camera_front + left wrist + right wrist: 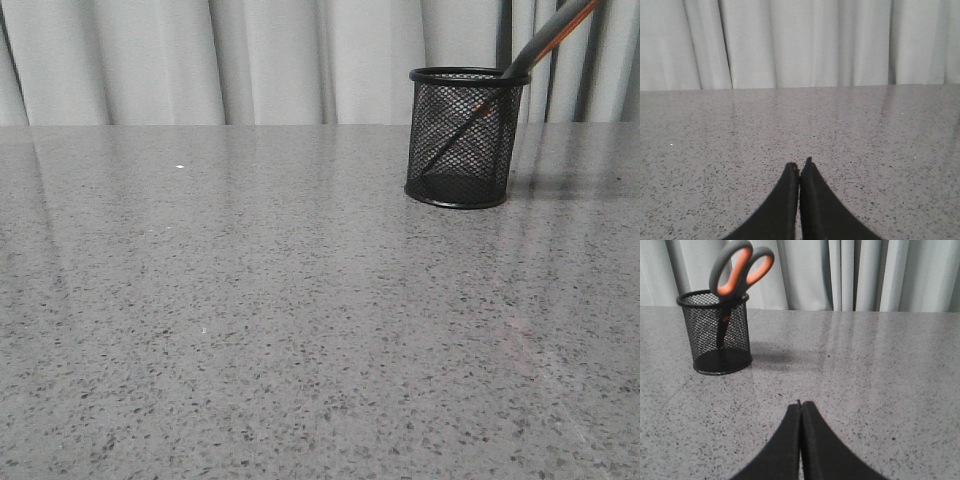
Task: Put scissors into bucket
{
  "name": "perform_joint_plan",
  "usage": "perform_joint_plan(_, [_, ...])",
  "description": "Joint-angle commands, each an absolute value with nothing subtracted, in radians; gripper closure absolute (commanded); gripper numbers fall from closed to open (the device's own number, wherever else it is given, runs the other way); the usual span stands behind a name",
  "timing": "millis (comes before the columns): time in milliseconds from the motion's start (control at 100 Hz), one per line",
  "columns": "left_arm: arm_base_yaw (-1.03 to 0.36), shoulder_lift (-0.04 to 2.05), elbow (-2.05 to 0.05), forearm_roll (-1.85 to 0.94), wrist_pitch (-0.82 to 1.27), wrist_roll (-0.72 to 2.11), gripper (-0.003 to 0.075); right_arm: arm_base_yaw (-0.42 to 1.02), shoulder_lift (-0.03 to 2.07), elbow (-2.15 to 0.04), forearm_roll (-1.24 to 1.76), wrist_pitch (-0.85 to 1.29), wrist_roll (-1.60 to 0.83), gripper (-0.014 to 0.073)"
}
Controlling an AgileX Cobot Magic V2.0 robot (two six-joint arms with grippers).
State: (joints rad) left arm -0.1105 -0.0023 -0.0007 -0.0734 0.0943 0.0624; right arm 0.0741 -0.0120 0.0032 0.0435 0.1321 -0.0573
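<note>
The black wire-mesh bucket [463, 138] stands upright on the grey speckled table at the back right. The scissors [552, 33] stand in it, blades down, leaning against the rim with the grey handles sticking out above. The right wrist view shows the bucket [720, 335] and the scissors' orange-lined finger loops [740, 267] above its rim. My right gripper [800, 404] is shut and empty, low over the table, apart from the bucket. My left gripper [799, 163] is shut and empty over bare table. Neither gripper shows in the front view.
The grey speckled table [250, 300] runs back to a pale pleated curtain [250, 60] behind its far edge. A small white speck [180, 166] lies at the back left.
</note>
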Motion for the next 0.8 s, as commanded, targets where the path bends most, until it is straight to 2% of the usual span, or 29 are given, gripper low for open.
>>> perform_joint_plan(0, [-0.109,-0.029,0.026,-0.083,0.016,0.053,0.0741,0.069,-0.033,0.031,0.025,-0.028,-0.032,0.0659])
perform_joint_plan(180, [-0.109,-0.029,0.026,-0.083,0.016,0.053,0.0741,0.067,-0.033,0.027,0.01,0.031,-0.029,0.0659])
perform_joint_plan(790, [-0.109,-0.029,0.026,-0.083,0.016,0.053,0.0741,0.067,-0.033,0.027,0.027,0.024,-0.029,0.0659])
